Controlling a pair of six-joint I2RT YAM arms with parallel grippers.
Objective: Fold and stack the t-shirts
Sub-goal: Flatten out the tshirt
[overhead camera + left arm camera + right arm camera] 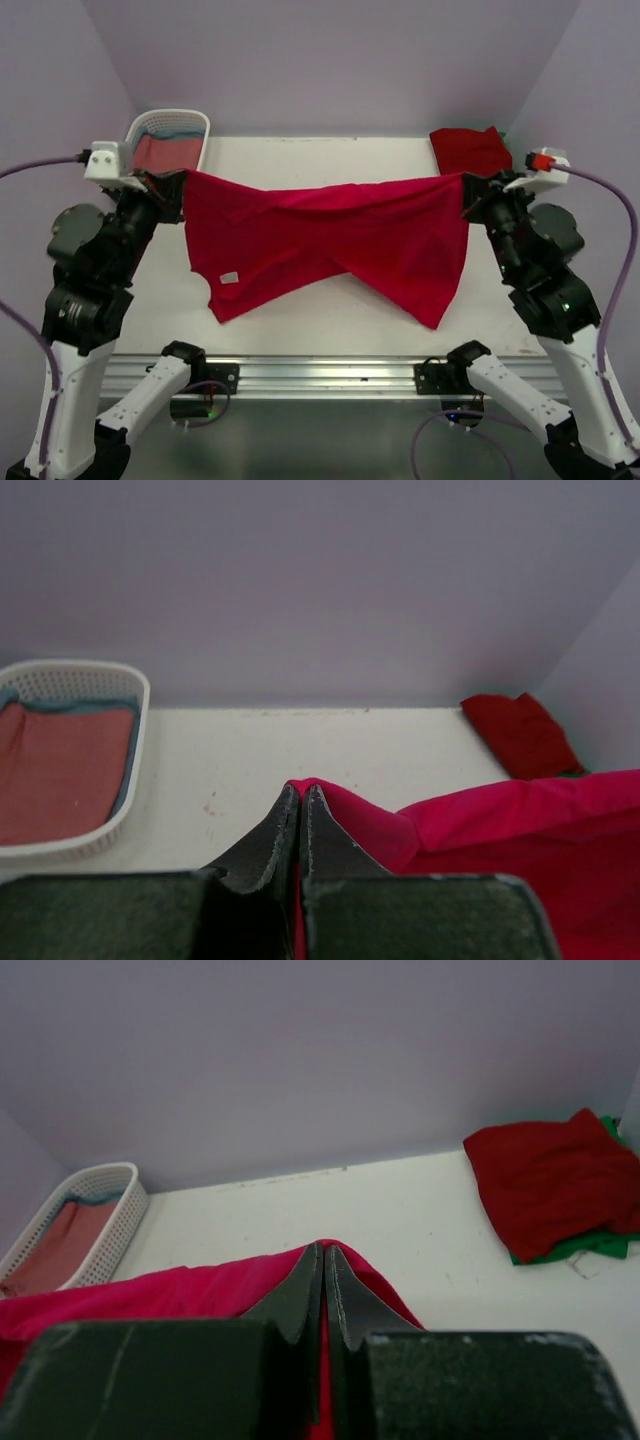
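Table [330, 312] with basket [204, 140], folded tees [470, 148]

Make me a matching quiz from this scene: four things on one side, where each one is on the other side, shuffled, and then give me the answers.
Things
1. crimson t-shirt
2. dark red t-shirt
3. green t-shirt
4. white basket

Places
A. at the far left corner
B. peeking out from under another shirt
C. stretched between the left end effector and the right end effector
D. lying on top at the far right corner

Pairs: 1-C, 2-D, 3-B, 4-A
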